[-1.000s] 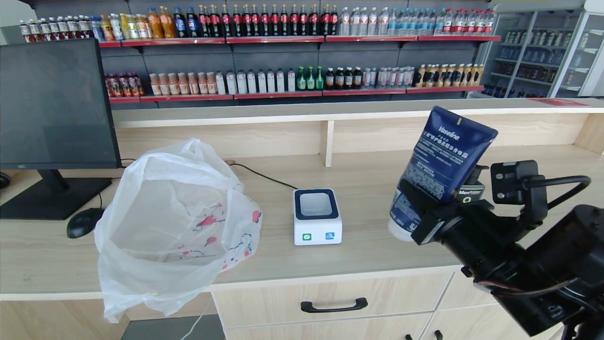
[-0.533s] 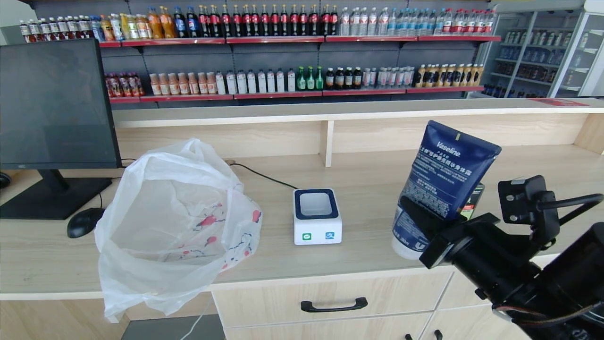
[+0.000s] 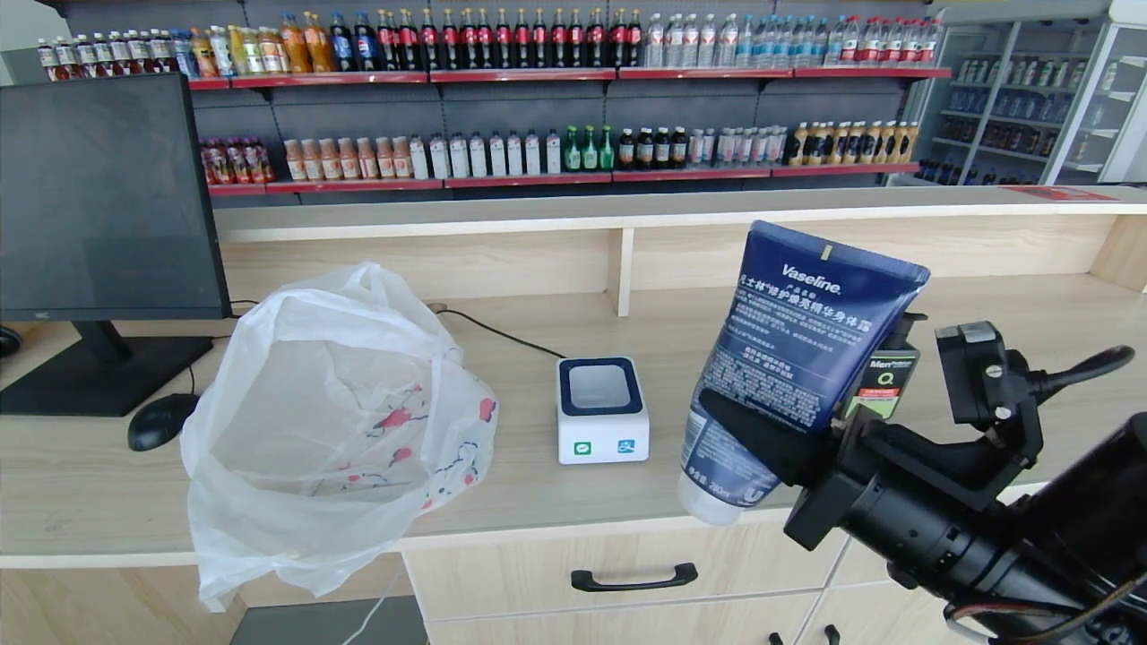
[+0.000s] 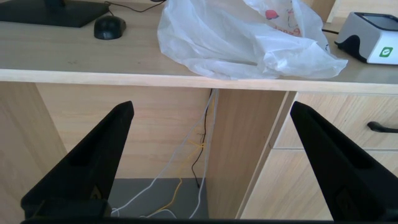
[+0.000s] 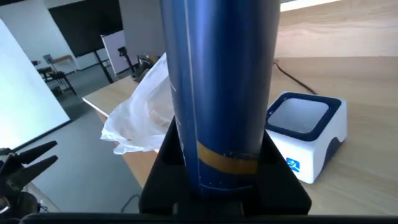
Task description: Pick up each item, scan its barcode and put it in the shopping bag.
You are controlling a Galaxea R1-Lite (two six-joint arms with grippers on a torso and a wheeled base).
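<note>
A dark blue tube (image 3: 793,354) with a white cap stands tilted, cap down, with my right gripper (image 3: 772,445) shut on its lower part. It hangs above the counter's front edge, to the right of the white barcode scanner (image 3: 602,410). In the right wrist view the tube (image 5: 217,87) rises between the black jaws, and the scanner (image 5: 308,134) sits just past it. The white plastic shopping bag (image 3: 332,421) lies open at the left of the counter. My left gripper (image 4: 211,118) is open and holds nothing, low in front of the counter below the bag (image 4: 249,37).
A dark bottle with a pump top (image 3: 883,381) stands on the counter behind the tube. A monitor (image 3: 103,202) and a mouse (image 3: 159,421) are at the far left. A cable (image 3: 497,333) runs to the scanner. Drawers (image 3: 634,578) lie below the counter.
My right gripper has carried the tube left towards the scanner and closer to the counter's front edge, after a short dip. The bag and scanner have stayed put.
</note>
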